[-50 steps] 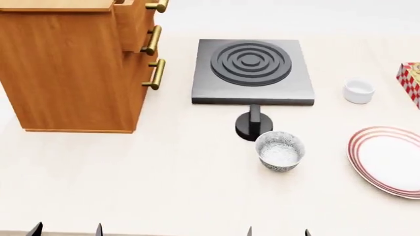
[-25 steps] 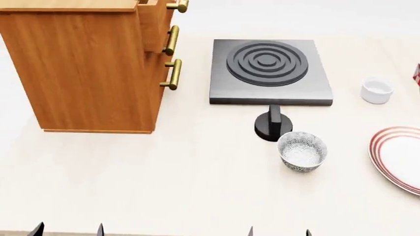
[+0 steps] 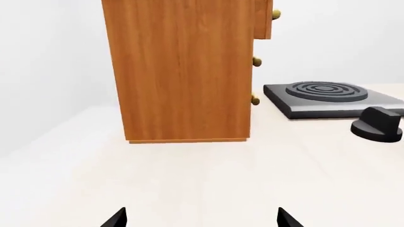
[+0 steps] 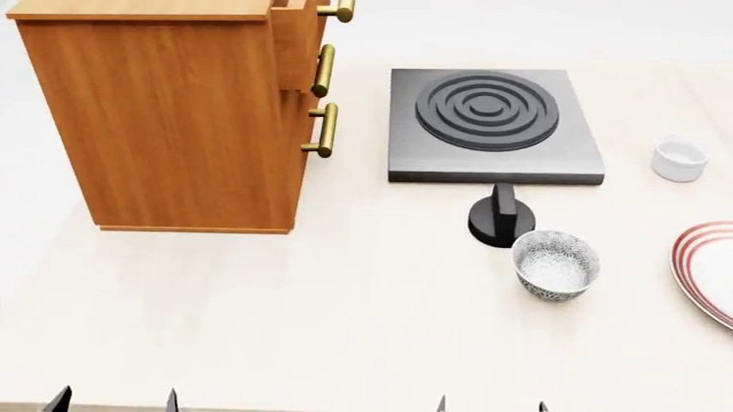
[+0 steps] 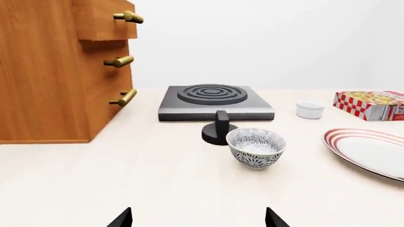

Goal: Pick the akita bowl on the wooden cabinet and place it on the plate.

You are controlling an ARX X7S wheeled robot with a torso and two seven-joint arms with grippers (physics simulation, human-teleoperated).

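The wooden cabinet (image 4: pixel 172 120) stands tall at the left of the worktop (image 4: pixel 287 318), its top drawer pulled out a little. Its top is not in view, so no bowl shows up there. Right of it sits a dark hob (image 4: pixel 495 124) with a black knob (image 4: pixel 500 219) in front. A patterned bowl (image 4: pixel 555 264) stands just beside the knob. Farther right, the plate (image 4: pixel 710 270) is cut by the picture's edge. Wide bare worktop lies in front. The left pincer (image 3: pixel 198 217) and right pincer (image 5: pixel 197 218) are both spread apart, holding nothing.
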